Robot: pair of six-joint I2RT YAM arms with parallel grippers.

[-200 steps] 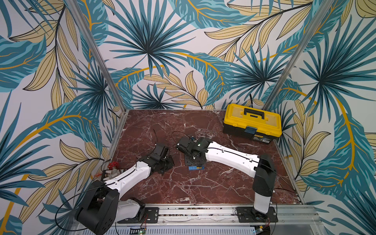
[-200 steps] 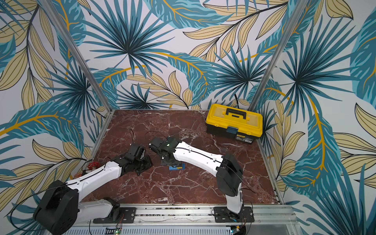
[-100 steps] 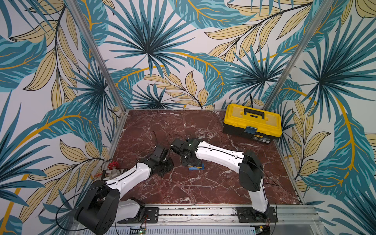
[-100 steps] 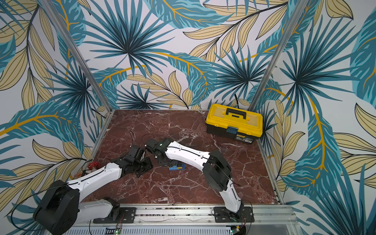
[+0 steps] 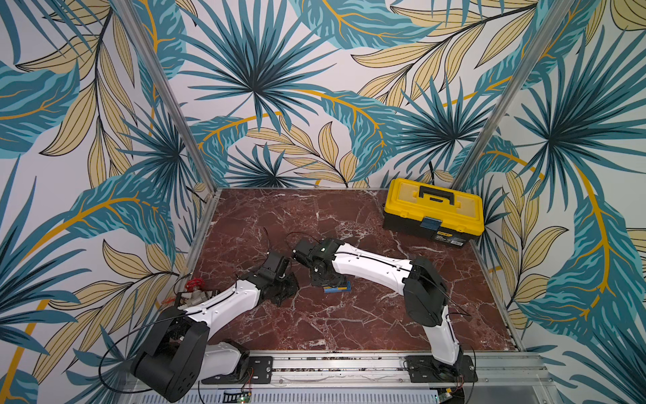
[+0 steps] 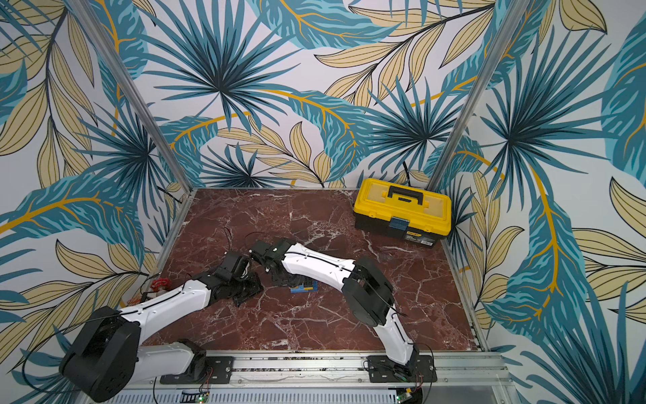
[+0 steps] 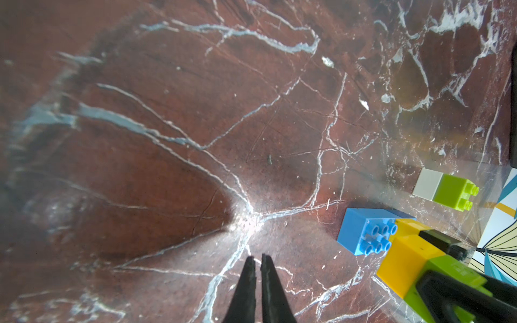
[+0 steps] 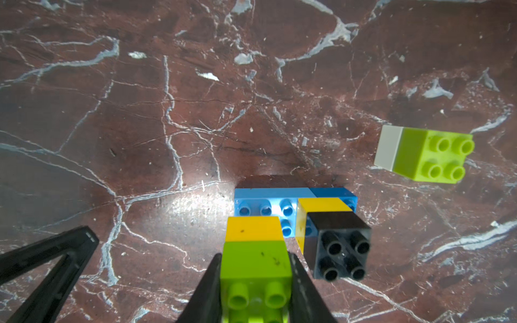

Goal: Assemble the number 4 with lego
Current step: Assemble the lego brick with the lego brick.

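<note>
**Ana:** Right wrist view: the right claw (image 8: pixel 255 255) is clamped on the green brick (image 8: pixel 254 270) that tops a yellow one, the pair not yet joined to the unfinished 4 (image 8: pixel 327 207).

**Ben:** And the left claw (image 7: pixel 258 258)?

**Ana:** Jaws almost touching, gripping nothing, over bare marble (image 7: pixel 195 112) near the 4.

**Ben:** Where's the stem?

**Ana:** The green-and-white stem (image 8: pixel 425 152) lies apart, past the blue bar (image 8: pixel 265 194). Farthest back, a toolbox (image 5: pixel 433 210) sits in the corner.
</note>
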